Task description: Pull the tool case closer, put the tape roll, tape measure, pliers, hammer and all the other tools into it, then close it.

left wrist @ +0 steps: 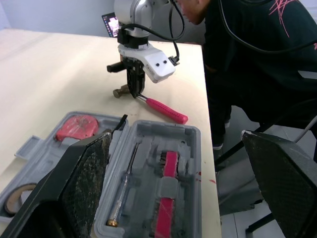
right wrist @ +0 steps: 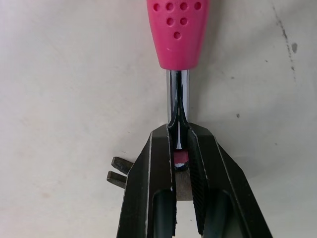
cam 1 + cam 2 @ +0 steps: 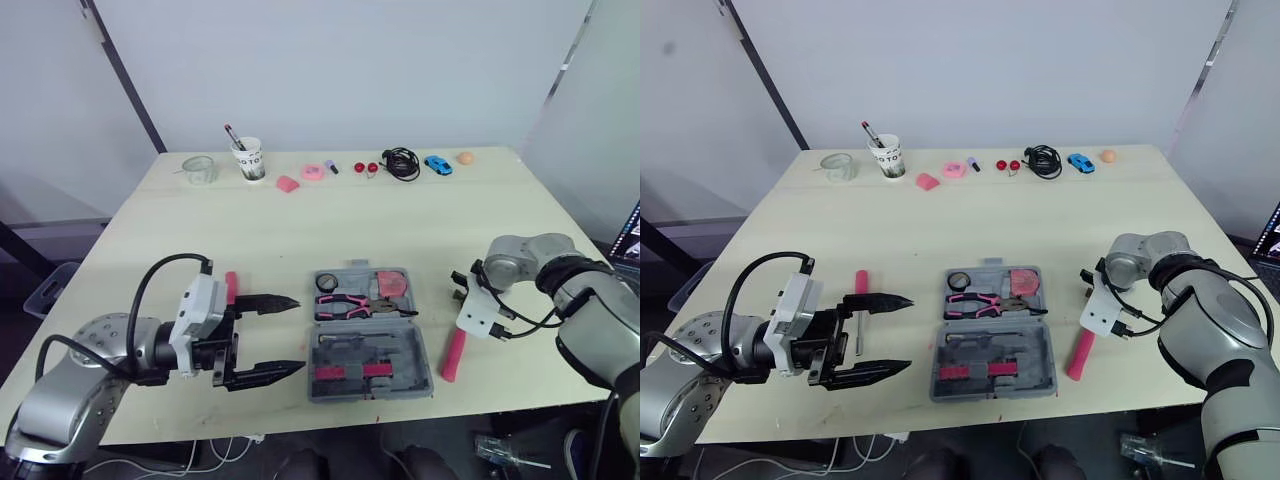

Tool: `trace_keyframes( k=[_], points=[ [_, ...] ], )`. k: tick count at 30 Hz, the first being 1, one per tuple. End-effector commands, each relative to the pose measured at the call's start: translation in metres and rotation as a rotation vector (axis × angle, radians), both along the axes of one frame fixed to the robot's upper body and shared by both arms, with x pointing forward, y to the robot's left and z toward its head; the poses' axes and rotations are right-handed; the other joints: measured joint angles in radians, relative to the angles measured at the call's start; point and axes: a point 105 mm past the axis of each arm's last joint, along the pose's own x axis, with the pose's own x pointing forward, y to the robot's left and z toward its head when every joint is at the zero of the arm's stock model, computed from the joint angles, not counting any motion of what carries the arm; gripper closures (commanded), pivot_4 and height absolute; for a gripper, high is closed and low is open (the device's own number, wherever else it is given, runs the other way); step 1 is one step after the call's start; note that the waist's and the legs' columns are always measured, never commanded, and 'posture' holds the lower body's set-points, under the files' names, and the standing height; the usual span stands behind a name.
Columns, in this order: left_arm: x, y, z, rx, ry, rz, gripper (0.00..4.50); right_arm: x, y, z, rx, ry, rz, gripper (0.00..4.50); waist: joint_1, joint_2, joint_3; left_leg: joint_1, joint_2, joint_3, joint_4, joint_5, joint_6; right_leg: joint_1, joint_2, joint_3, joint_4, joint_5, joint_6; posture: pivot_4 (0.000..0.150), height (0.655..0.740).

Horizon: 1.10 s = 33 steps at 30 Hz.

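The grey tool case sits open near the middle of the tabletop's front edge, both halves lying flat. In the half farther from that edge I can make out a black tape roll, pink-handled pliers and a reddish tape measure. The nearer half has a thin screwdriver and a couple of pink-handled bits I can't identify.

The hammer is on the tabletop just to the right of the case, not in it, with its pink handle pointing at the front edge. The right gripper is clenched around its chrome shaft, right by the head. It looks flat on the wood, as far as I can tell.

The left gripper hangs to the left of the case with its jaws spread wide and nothing in them. A loose pink-handled screwdriver lies on the tabletop just behind it.

Along the back edge there's a line of odds and ends: a glass jar, a paper cup with a pen in it, a black cable and a blue toy car.
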Motion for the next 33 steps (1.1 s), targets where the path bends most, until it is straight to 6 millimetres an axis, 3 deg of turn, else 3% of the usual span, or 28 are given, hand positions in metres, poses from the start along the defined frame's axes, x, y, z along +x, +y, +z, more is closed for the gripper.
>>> trace_keyframes(
  k=[1,4,10,13,20,24,29,33],
  points=[
    [0.0,-0.004,0.003,-0.007,-0.027,-0.018,0.0,-0.007,-0.036,0.016,-0.063,0.049,-0.147,4.49,0.0,0.001,0.001,0.0,0.0,0.0,0.0,0.0,0.0,0.0,0.0,0.0,0.0,0.0,0.0,0.15,0.74],
    [0.0,-0.005,0.002,-0.011,-0.027,-0.021,0.0,-0.018,-0.043,0.028,0.027,0.148,-0.303,4.49,0.004,0.002,0.002,0.0,0.0,0.0,0.0,-0.001,0.001,0.0,0.0,0.0,-0.001,0.0,0.0,0.15,0.74],
    [0.002,-0.007,0.002,-0.017,-0.03,-0.026,0.0,-0.031,-0.027,0.042,0.396,0.243,-0.708,4.49,-0.009,0.003,0.002,0.003,0.001,-0.004,0.0,-0.002,0.004,0.002,0.001,0.001,0.0,0.001,0.001,0.15,0.74],
    [0.002,-0.007,0.001,-0.021,-0.026,-0.029,0.0,-0.032,-0.019,0.048,0.542,0.212,-0.936,4.49,-0.009,0.003,0.003,0.003,0.001,-0.005,-0.001,-0.003,0.004,0.002,0.001,0.001,0.002,0.0,0.0,0.15,0.74],
    [0.006,-0.008,0.002,-0.024,-0.024,-0.04,0.0,-0.049,-0.014,0.046,0.689,0.231,-1.435,4.49,0.013,0.002,0.002,-0.001,0.0,-0.004,0.001,-0.003,0.004,0.0,0.0,0.001,0.0,0.0,0.0,0.15,0.74],
    [0.008,-0.01,0.002,-0.022,-0.024,-0.06,0.0,-0.048,-0.02,0.04,0.744,0.24,-1.903,4.49,0.01,0.002,0.002,-0.002,-0.001,-0.004,0.001,-0.003,0.005,-0.001,0.0,0.0,0.0,0.0,0.0,0.15,0.74],
    [0.01,-0.013,0.003,-0.022,-0.025,-0.073,0.0,-0.035,-0.016,0.037,0.868,0.237,-2.161,4.49,0.001,0.001,0.002,-0.005,-0.001,-0.005,0.0,-0.003,0.004,-0.003,0.001,-0.002,-0.001,0.001,0.0,0.15,0.74],
    [0.011,-0.013,0.003,-0.021,-0.024,-0.078,0.0,-0.035,-0.022,0.025,0.856,0.182,-2.226,4.49,0.009,0.001,0.002,-0.009,-0.001,-0.008,0.001,-0.003,0.004,-0.003,0.001,-0.005,-0.003,0.003,0.004,0.15,0.74]
  ],
)
